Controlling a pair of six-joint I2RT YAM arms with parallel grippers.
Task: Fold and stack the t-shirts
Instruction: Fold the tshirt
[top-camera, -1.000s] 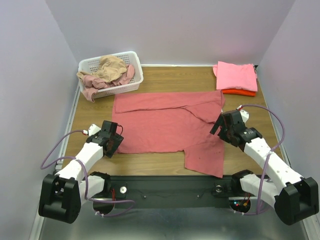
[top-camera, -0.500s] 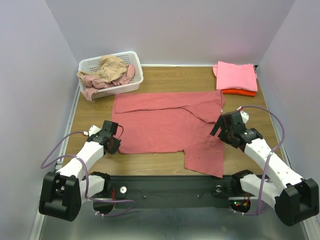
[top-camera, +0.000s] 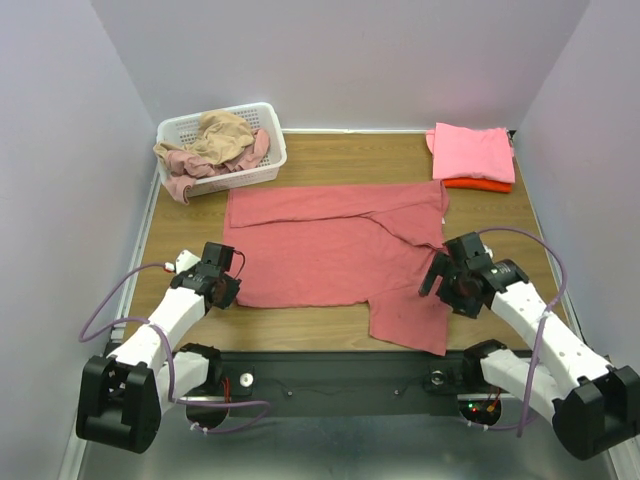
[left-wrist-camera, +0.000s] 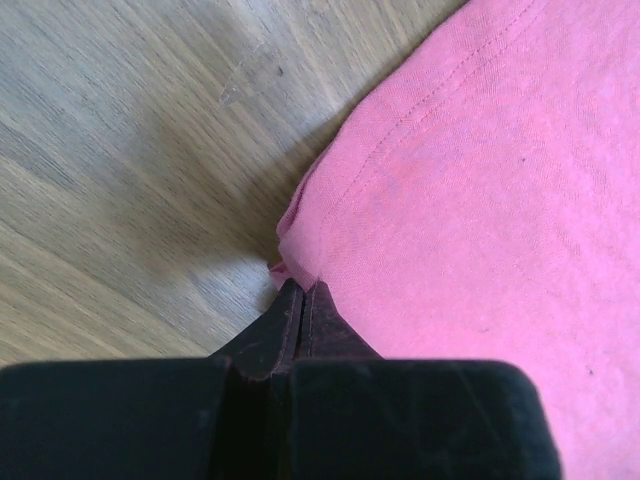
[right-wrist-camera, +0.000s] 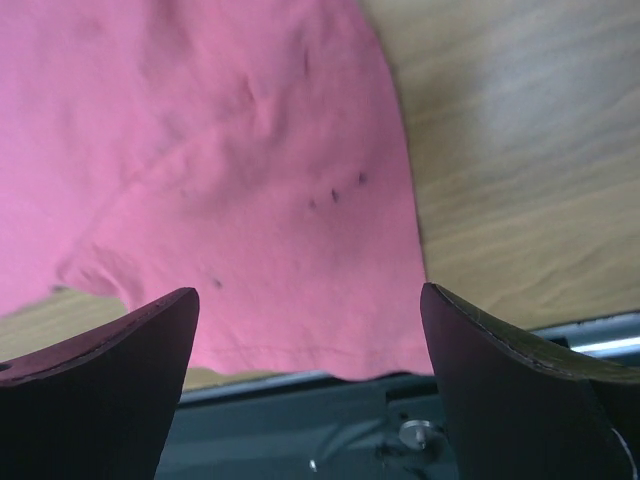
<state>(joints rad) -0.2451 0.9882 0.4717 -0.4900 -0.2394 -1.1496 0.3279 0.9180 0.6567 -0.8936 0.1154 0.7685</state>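
The dusty red t-shirt (top-camera: 330, 245) lies spread flat on the middle of the wooden table (top-camera: 300, 322). Its long side runs from left to right. On its right half one layer is folded over another along a slanted line. At the near right a flap of the same shirt reaches toward the near edge of the table.

The left gripper (top-camera: 232, 290) is at the near left corner of this shirt. In the left wrist view its two fingers (left-wrist-camera: 285, 320) are pressed together, and the hemmed corner of the cloth (left-wrist-camera: 300, 262) is pinched between their tips and bunched a little there.

The right gripper (top-camera: 438, 282) is over the right side of the shirt, just above the near right flap. In the right wrist view its fingers (right-wrist-camera: 120, 350) are spread wide apart, with the red cloth (right-wrist-camera: 260, 200) and the dark rail at the table's near edge seen between them. I cannot tell if the tips touch the cloth.

At the far right corner a folded bright pink t-shirt (top-camera: 472, 150) lies on top of a folded orange-red t-shirt (top-camera: 480, 184), well apart from the red one.

At the far left stands a white lattice basket (top-camera: 262, 112). A crumpled tan t-shirt (top-camera: 220, 135) lies in it, and a pale rose t-shirt (top-camera: 180, 172) hangs over its near left rim.
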